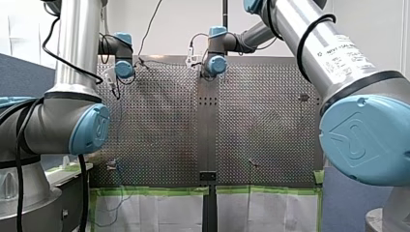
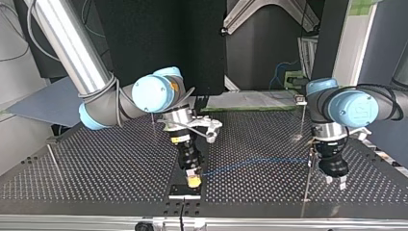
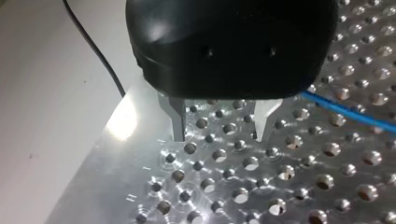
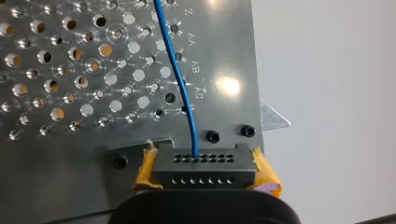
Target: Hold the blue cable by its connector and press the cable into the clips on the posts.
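Observation:
My right gripper (image 4: pixel 203 164) is shut on the black multi-hole connector (image 4: pixel 204 169), with a yellow pad (image 4: pixel 146 169) at either end of it. The blue cable (image 4: pixel 180 70) leaves the connector and runs away over the perforated plate. In the top view the cable (image 2: pixel 250 165) stretches from my right gripper (image 2: pixel 193 179) across to a thin post (image 2: pixel 308 185). My left gripper (image 2: pixel 335 180) hangs just beside that post. Its metal fingers (image 3: pixel 179 122) stand apart with nothing between them, and the cable (image 3: pixel 348 113) passes to one side of my left gripper (image 3: pixel 222 133).
More thin posts stand on the table: one behind the cable's far end (image 2: pixel 302 120), one near the view's left edge (image 2: pixel 54 161), one behind my right arm (image 2: pixel 153 120). A black mounting plate (image 2: pixel 185 191) lies under my right gripper at the table's edge.

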Tool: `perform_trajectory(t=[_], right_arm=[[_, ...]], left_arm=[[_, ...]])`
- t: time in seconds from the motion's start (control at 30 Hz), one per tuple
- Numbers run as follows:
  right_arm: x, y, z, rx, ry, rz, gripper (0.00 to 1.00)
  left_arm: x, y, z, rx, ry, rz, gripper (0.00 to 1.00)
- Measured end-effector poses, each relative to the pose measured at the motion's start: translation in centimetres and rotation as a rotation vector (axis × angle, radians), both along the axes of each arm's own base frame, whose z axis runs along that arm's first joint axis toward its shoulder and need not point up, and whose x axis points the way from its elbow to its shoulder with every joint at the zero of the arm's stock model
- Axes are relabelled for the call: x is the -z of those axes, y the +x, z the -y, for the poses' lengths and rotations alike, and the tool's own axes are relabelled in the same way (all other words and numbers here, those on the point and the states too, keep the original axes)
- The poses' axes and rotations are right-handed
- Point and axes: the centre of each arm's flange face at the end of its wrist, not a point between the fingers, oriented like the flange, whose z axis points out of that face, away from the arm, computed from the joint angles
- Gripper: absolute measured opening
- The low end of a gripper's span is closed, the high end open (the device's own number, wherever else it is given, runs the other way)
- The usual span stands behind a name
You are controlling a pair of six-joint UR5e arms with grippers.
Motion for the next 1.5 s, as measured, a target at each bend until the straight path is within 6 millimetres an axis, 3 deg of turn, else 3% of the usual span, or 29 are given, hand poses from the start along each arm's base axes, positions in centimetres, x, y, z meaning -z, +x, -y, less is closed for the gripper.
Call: perform_trajectory(t=[0.37,1.33,1.5], right_arm=[[0.2,0.0,0.0,0.000,0.003,-0.005,0.00],[0.7,0.6,-1.2,-0.014,0.027,-0.039,0.00],[0.7,0.5,-1.2,-0.013,0.029,-0.041,0.00]], left_arm=[[0.1,-1.8,1.2,-0.009,0.007,-0.077,1.00],[1.8,-15.6,4.0,0.129,0.061,-0.263,1.00],[0.0,-17.2,4.3,0.137,0.112,-0.260,1.00]])
